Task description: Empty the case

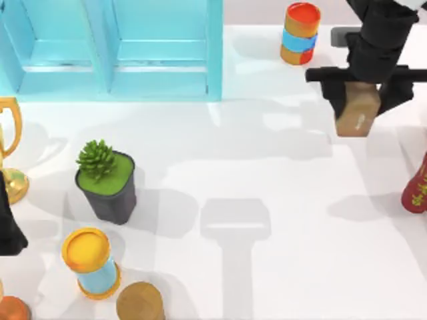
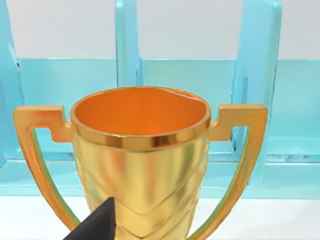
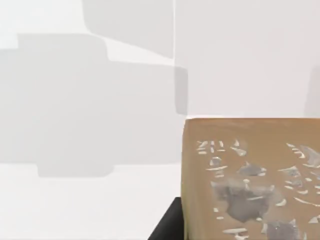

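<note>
Clamped on a small brown box point(image 1: 357, 111), the right gripper point(image 1: 360, 93) hangs over the table's point(image 1: 280, 200) right side toward the far edge; in the right wrist view the box point(image 3: 250, 180) stands with pale print on its face, a dark finger point(image 3: 167, 225) just beside its near lower corner. At the near left of the table sit a round wooden piece point(image 1: 140, 301), a yellow-topped can with a light-blue band point(image 1: 90, 262) and an orange thing point(image 1: 12, 309) cut by the frame. Farther in stands a dark pot with a green plant point(image 1: 107, 180). At the left edge the left arm point(image 1: 8, 227) is parked beside a gold trophy point(image 1: 10, 153); I cannot tell whether its fingers are apart or together. A dark red thing point(image 1: 417, 187) stands at the right edge, and a red-lidded can point(image 1: 300, 33) near the far edge. Farthest, the case point(image 1: 113, 47) lies along the far left, its long axis running left to right, its open compartments facing the near side; the left wrist view shows the trophy point(image 2: 140, 160) upright before the case point(image 2: 200, 85).
</note>
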Robot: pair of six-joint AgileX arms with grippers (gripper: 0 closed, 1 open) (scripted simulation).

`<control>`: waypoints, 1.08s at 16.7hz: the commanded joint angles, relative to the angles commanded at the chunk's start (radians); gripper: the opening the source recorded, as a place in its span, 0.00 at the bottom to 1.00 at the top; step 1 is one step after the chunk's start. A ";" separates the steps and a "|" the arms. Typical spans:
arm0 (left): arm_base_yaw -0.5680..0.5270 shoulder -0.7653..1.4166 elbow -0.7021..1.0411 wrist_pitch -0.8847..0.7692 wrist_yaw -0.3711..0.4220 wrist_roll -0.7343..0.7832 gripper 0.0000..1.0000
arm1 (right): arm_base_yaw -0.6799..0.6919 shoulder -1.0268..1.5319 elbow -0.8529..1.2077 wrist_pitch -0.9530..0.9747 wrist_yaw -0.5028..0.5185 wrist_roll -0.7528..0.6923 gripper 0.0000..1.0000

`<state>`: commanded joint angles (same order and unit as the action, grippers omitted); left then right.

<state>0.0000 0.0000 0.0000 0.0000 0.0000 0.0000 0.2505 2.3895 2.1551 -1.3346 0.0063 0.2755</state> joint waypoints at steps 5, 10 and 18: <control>0.000 0.000 0.000 0.000 0.000 0.000 1.00 | 0.000 0.005 -0.062 0.070 -0.002 -0.001 0.00; 0.000 0.000 0.000 0.000 0.000 0.000 1.00 | 0.001 0.019 -0.145 0.164 0.000 0.002 0.00; 0.000 0.000 0.000 0.000 0.000 0.000 1.00 | 0.001 0.019 -0.145 0.164 0.000 0.002 0.45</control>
<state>0.0000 0.0000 0.0000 0.0000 0.0000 0.0000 0.2520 2.4081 2.0096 -1.1705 0.0065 0.2771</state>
